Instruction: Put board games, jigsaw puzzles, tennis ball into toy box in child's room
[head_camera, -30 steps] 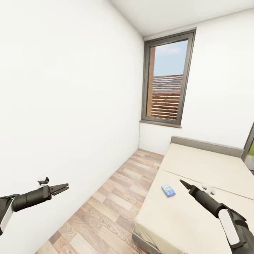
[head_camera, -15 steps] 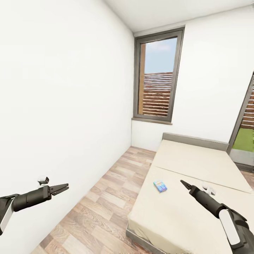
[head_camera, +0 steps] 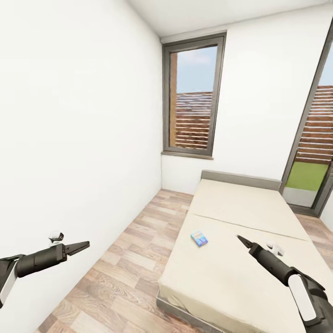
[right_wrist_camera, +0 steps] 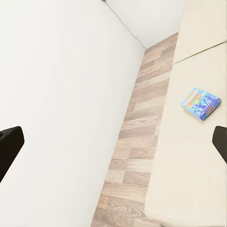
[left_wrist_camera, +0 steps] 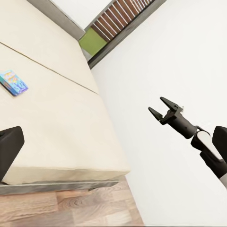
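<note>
Board game [head_camera: 199, 238], the small blue square box, lies flat on the beige bed [head_camera: 240, 208] in the head view, near the bed's left edge and just this side of the seam across the cover. My left fingers [head_camera: 79, 247] hang over the wood-plank floor [head_camera: 129, 273] close to the white wall [head_camera: 69, 138], well apart from the box and holding nothing. My right fingers [head_camera: 240, 239] hover above the bed, to the right of the box and not touching it. Behind the headboard stand a tall dark-framed window [head_camera: 193, 97] and, further right, a glass door [head_camera: 314, 138].

From my left wrist, the board game [left_wrist_camera: 13, 82] sits alone on the bed cover [left_wrist_camera: 56, 123]. My right fingers show against the white wall, spread in a clear V and empty. Two dark fingertips [left_wrist_camera: 9, 146] of my own sit at the frame's opposite edges, so the left pair reads as released too.

From my right wrist, the box [right_wrist_camera: 201, 103] rests on the bed [right_wrist_camera: 189, 161] beside the floor strip [right_wrist_camera: 137, 142]. Both dark fingertips [right_wrist_camera: 9, 144] sit at opposite edges, wide apart and empty.
</note>
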`<state>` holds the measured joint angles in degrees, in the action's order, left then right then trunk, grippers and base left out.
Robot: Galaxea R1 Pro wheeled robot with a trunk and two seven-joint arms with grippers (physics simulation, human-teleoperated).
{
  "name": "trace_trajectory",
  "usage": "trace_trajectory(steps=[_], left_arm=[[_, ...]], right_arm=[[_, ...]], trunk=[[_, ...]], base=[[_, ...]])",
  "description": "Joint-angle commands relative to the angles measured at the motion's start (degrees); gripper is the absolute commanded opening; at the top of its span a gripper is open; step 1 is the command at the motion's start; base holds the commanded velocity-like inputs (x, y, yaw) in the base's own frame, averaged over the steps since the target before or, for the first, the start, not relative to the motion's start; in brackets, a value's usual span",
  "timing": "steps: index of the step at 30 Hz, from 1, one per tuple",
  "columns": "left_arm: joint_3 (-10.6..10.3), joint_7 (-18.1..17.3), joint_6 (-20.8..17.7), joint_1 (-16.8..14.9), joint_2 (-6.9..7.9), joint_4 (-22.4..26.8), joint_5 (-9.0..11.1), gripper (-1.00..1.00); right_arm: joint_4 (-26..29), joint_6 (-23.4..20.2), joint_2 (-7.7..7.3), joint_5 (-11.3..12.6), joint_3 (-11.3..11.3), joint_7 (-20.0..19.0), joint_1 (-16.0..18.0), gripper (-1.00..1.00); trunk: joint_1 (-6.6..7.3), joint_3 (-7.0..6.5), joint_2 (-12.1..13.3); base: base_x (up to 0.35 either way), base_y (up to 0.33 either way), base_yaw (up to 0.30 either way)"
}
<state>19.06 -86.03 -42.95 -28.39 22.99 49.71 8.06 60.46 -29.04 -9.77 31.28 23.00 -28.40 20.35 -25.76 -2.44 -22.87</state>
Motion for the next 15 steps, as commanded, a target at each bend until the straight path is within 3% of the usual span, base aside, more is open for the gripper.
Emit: trace_trajectory(steps=[1, 15], left_arm=[[0.01, -0.19, -0.52, 0.0, 0.05, -0.02, 0.03, 1.0], [0.01, -0.2, -0.38, 0.0, 0.24, -0.05, 0.03, 1.0]], right_arm=[[-0.1, -0.49, -0.01, 0.41, 0.13, -0.07, 0.04, 1.0], [-0.62, -0.49, 0.06, 0.45, 1.66, -0.07, 0.04, 1.0]], trunk=[[-0.02, 0.1, -0.05], [-0.02, 1.12, -0.05]], base=[[0.0, 0.0, -0.189], [0.0, 0.0, -0.192]])
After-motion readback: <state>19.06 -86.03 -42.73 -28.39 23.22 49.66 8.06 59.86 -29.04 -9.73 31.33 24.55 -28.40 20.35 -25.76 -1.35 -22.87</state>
